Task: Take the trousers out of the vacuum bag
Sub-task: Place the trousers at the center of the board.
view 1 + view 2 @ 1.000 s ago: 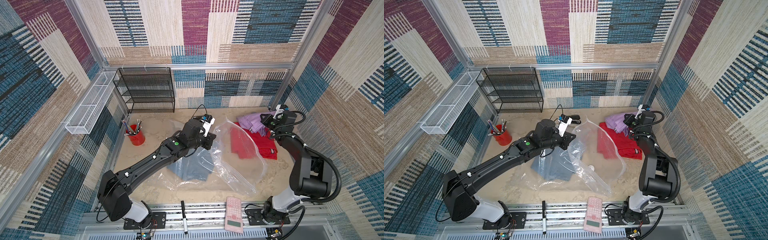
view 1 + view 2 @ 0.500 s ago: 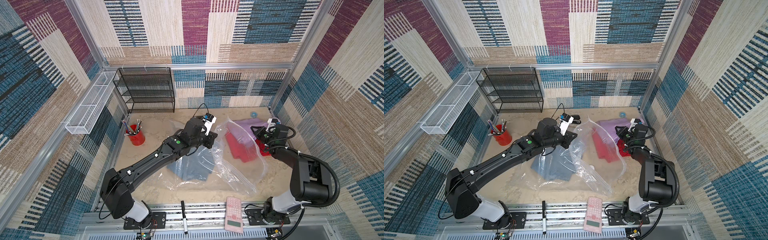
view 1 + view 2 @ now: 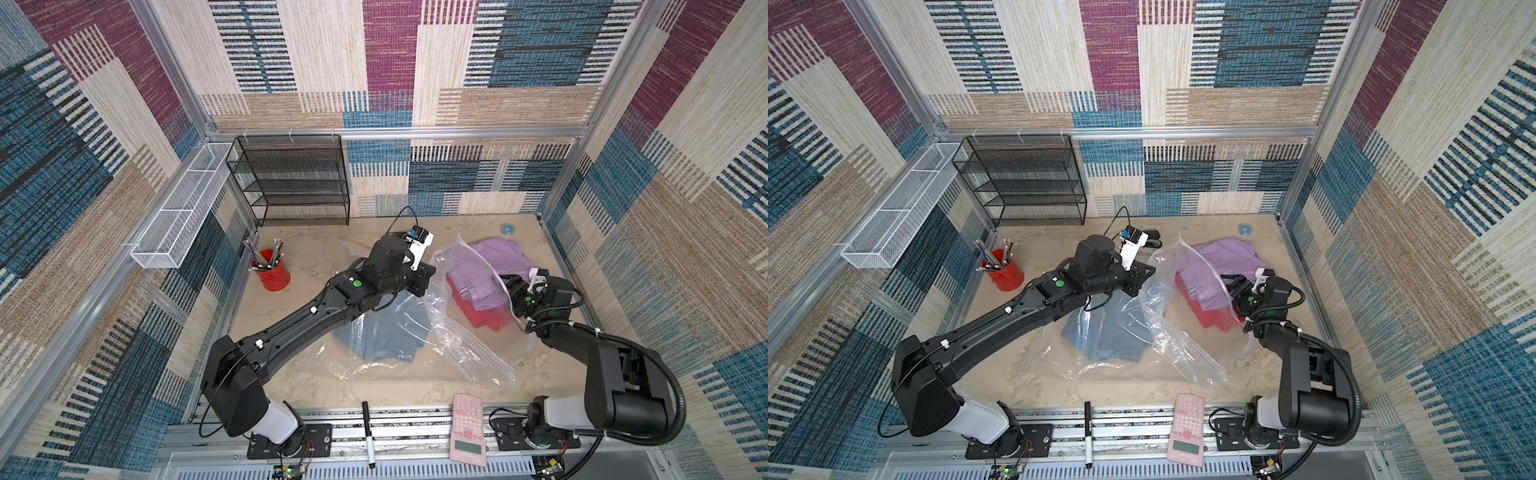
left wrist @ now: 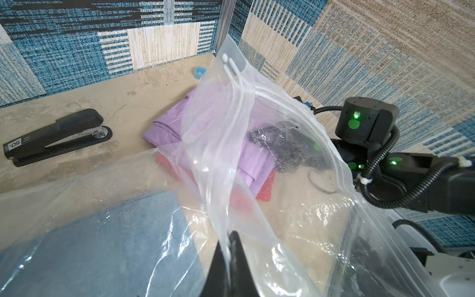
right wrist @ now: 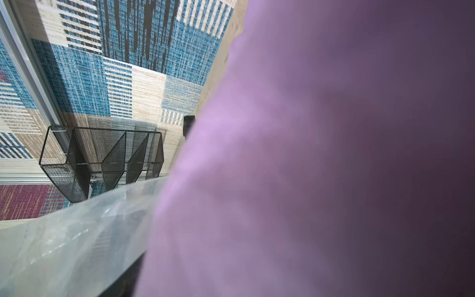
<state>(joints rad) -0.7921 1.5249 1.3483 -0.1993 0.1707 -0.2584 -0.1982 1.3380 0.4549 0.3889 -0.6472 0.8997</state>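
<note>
Trousers of three colours lie on the table [image 3: 324, 249]. The lilac trousers [image 3: 496, 257] are on top of the red trousers [image 3: 484, 320] at the right side. The blue trousers [image 3: 386, 338] lie flat in the middle, partly under the left arm [image 3: 316, 316].

The vacuum bag [image 3: 469, 353] is spread between them. One layer of its clear film covers the blue trousers. Its open edge with the zip strip [image 4: 241, 84] stands lifted over the lilac and red pile. In the left wrist view, part of this pile shows through the film and part shows free. Whether the pile is inside the bag or only at its mouth, I cannot tell.

The left hand [image 4: 232, 237] is closed narrow and pinches the film of the bag at the raised edge. The right hand [image 3: 513, 286] is low on the lilac trousers. The right wrist view is almost filled with blurred lilac cloth, very close to the camera. This hand stands wide; I cannot tell if it holds the cloth.

A black stapler [image 4: 56, 136] lies near the back wall, apart from the bag. A red cup [image 3: 274, 276] with pencils stands at the left edge of the table. A pink calculator [image 3: 467, 428] and a black marker [image 3: 368, 432] lie on the front rail.
</note>
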